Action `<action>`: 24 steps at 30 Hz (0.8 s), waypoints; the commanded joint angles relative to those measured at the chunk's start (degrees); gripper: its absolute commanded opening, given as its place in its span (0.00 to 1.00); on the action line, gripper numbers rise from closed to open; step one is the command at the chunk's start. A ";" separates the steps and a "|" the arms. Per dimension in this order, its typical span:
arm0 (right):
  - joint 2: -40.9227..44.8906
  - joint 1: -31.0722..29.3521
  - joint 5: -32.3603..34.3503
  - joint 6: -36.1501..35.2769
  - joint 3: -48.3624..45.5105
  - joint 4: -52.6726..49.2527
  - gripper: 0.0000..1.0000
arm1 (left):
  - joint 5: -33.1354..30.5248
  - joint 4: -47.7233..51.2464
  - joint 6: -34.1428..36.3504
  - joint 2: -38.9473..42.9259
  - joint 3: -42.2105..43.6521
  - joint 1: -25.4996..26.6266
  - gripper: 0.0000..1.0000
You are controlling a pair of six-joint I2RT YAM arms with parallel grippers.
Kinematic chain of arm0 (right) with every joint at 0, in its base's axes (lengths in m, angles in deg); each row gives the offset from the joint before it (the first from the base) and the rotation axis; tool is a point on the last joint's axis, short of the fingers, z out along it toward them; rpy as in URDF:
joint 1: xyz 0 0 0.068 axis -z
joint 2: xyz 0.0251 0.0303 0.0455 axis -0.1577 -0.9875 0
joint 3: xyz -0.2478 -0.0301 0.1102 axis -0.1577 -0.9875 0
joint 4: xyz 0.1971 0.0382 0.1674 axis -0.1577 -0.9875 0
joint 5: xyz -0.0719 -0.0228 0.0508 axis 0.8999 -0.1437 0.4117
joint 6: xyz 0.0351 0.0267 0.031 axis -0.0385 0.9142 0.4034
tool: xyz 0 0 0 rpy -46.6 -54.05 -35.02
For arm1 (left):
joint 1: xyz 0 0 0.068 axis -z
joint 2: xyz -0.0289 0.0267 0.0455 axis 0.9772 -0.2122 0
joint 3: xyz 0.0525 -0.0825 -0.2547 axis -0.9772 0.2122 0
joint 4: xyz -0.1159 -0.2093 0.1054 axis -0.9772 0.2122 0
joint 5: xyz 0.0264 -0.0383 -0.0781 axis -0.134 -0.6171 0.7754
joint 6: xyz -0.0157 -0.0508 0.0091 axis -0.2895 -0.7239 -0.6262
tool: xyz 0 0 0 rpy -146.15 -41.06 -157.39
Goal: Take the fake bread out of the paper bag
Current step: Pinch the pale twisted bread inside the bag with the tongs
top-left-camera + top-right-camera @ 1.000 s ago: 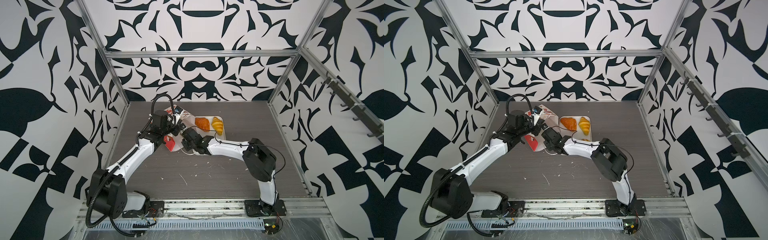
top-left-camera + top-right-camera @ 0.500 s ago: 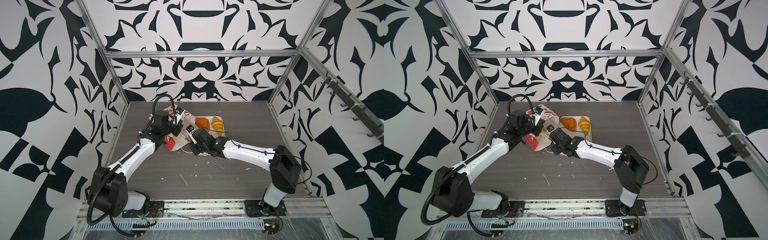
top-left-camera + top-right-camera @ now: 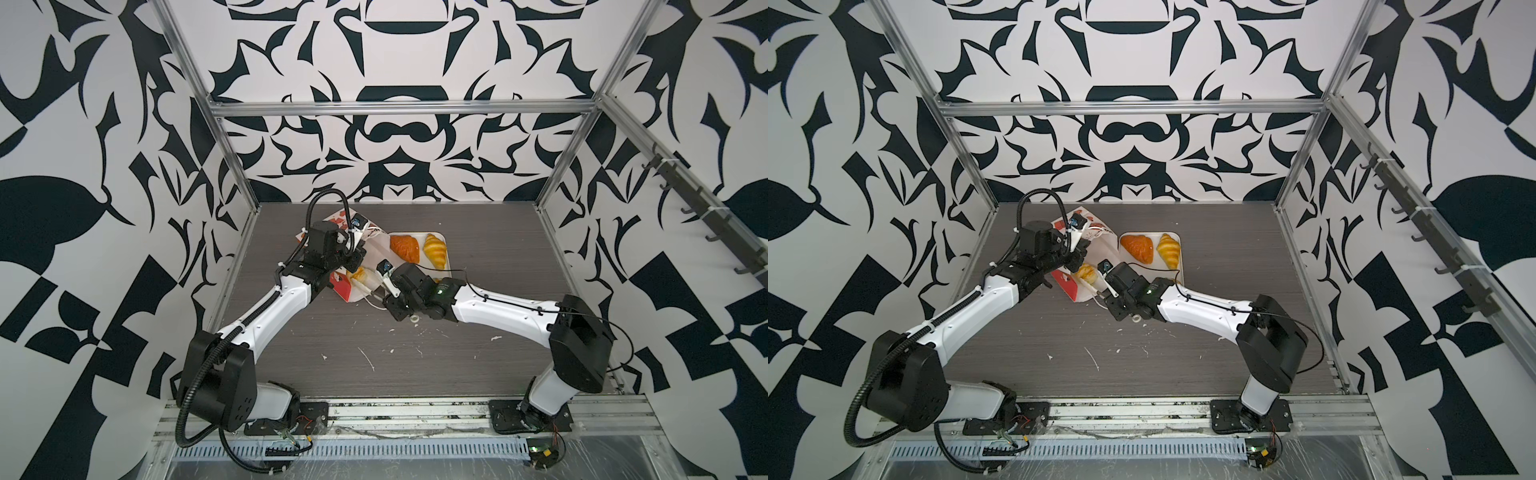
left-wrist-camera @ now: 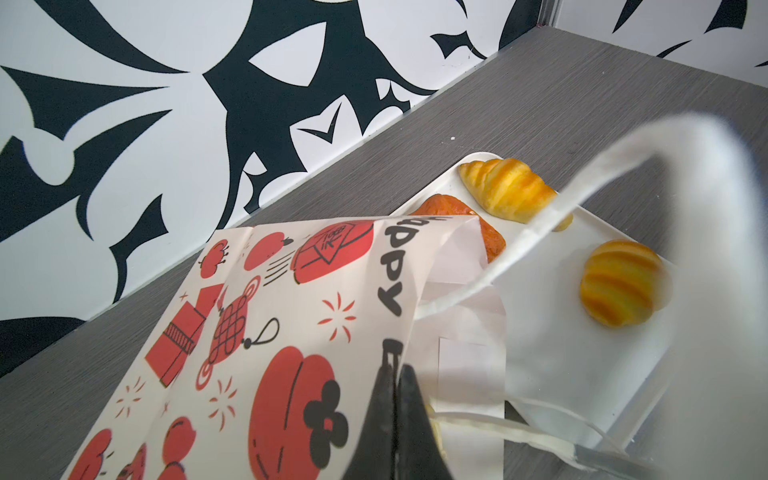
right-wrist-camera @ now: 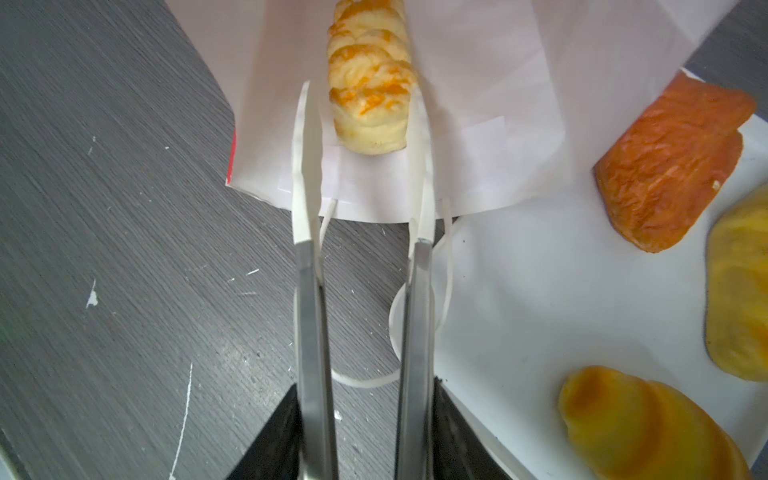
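Note:
The paper bag (image 3: 344, 286) (image 4: 291, 311) lies on its side, its mouth towards the white tray (image 3: 417, 241). My left gripper (image 4: 397, 374) (image 3: 358, 254) is shut on the bag's upper rim and holds the mouth up. A twisted fake bread (image 5: 370, 83) (image 3: 1086, 272) lies just inside the mouth. My right gripper (image 5: 365, 390) (image 3: 392, 286) holds metal tongs (image 5: 309, 311). The tongs' white tips stand apart on either side of the twisted bread. A brown triangular bread (image 5: 673, 166) (image 3: 405, 247) and two yellow croissants (image 4: 509, 189) (image 4: 623, 282) lie on the tray.
The bag's white cord handles (image 5: 446, 257) trail over the table and the tray's edge beneath the tongs. White crumbs (image 3: 368, 357) dot the grey table at the front. Patterned walls stand close behind the bag and at the left.
My right gripper has drawn back a little from the bag and its elbow has swung out to the right. The twisted bread now shows at the bag's mouth. The left gripper keeps its hold.

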 commanded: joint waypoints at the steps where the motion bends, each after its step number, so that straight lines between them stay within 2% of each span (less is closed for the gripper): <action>1: 4.28 -0.01 1.73 0.16 -0.60 4.27 0.50 | 0.32 -1.07 0.14 -0.10 -0.22 0.10 0.00; 9: 2.67 1.09 0.16 -1.84 0.36 3.93 0.52 | 0.44 -0.89 0.15 0.06 -0.33 0.05 0.00; 18: -0.52 3.57 -6.46 -0.66 1.26 5.39 0.53 | 0.95 -0.89 0.00 0.23 -0.19 0.16 0.00; 24: -2.20 3.81 -8.21 -0.66 2.38 5.68 0.54 | 1.22 -1.06 -0.23 0.14 -0.09 0.10 0.00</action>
